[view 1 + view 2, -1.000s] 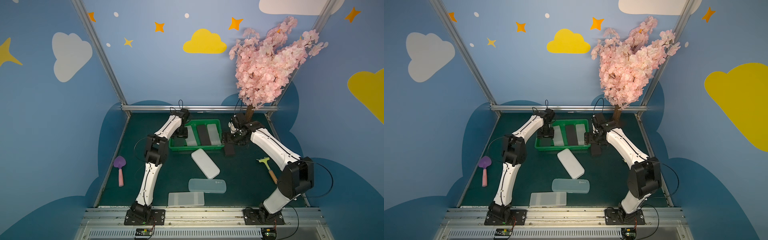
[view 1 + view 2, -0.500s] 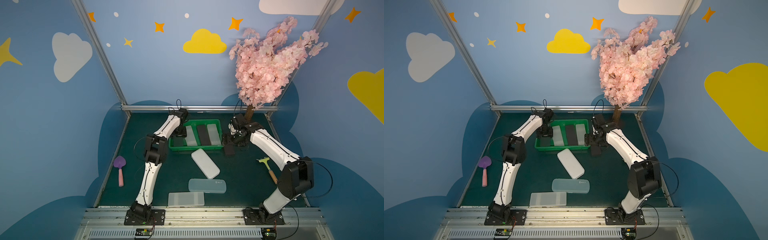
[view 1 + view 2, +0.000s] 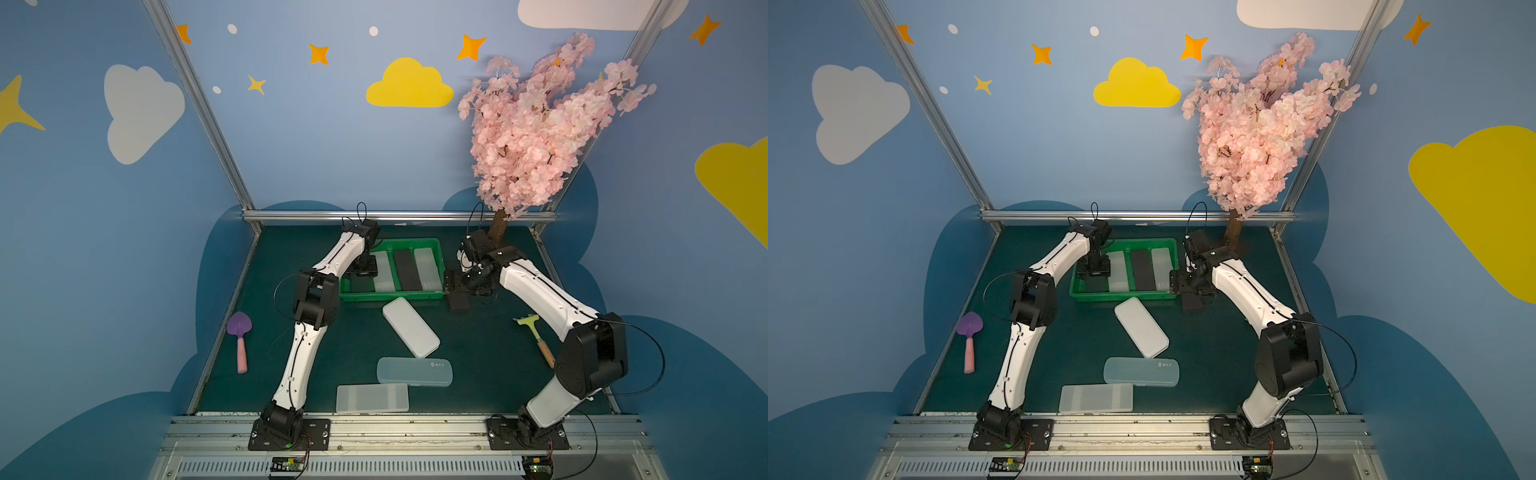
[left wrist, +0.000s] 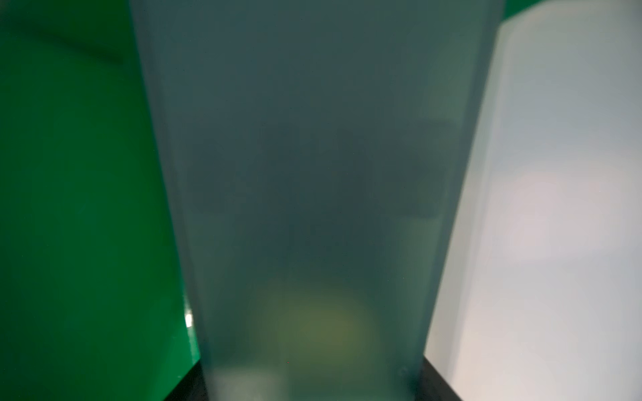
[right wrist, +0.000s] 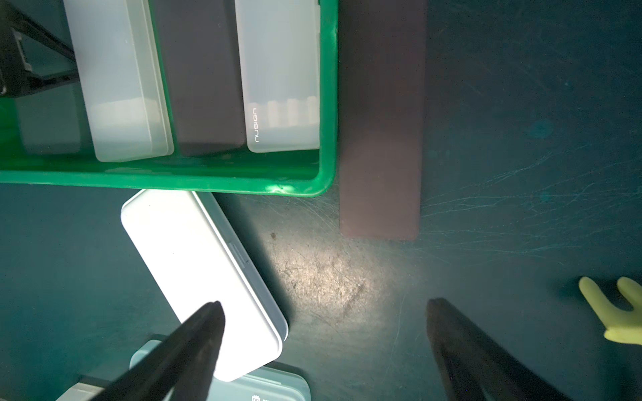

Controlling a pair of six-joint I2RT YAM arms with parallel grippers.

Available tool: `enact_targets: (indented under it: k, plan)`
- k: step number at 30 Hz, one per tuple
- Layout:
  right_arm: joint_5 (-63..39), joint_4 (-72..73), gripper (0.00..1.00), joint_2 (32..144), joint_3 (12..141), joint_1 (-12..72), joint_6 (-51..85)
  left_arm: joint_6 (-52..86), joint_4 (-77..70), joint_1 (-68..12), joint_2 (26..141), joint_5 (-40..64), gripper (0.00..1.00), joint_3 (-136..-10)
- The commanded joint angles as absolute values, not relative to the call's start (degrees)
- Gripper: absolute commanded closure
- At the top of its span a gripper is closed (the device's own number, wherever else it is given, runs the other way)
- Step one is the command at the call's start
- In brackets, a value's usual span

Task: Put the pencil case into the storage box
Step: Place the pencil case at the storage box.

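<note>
Pencil cases (image 3: 409,270) side by side in storage box (image 3: 390,296)

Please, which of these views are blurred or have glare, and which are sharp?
Left wrist view: wholly out of focus, a frosted pencil case fills it, too near the lens, the green storage box beside it. Right wrist view: mostly sharp, but the white pencil case is overexposed and a bright patch lies on the mat. Both top views: sharp, evenly lit.
</note>
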State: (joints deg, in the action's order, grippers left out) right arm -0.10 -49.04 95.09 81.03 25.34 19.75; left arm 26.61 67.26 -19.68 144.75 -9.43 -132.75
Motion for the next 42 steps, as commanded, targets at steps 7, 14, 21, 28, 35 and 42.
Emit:
enact_targets:
  k: [7,14,21,28,35,42]
  plan:
    - [0.35,-49.43,0.05,92.16,79.82,25.61,20.65,25.59,68.37,-20.55,144.33,-10.80,0.38,-133.51]
    - [0.60,-49.44,0.05,91.42,79.13,25.67,21.13,24.44,68.29,-18.61,142.05,-13.36,0.33,-130.61]
    - [1.09,-49.82,0.03,90.91,78.37,26.48,21.07,24.25,67.79,-18.50,142.25,-11.98,0.25,-130.48]
    - [1.76,-50.10,0.03,90.27,77.39,27.42,21.70,24.25,66.41,-19.25,142.86,-7.47,0.19,-130.30]
    - [2.70,-50.37,0.03,89.59,76.92,28.01,22.61,24.78,65.83,-19.57,142.43,-5.52,0.13,-129.92]
    - [3.90,-51.01,0.02,88.97,76.49,28.84,22.84,23.42,65.85,-19.46,139.86,-6.93,0.06,-128.81]
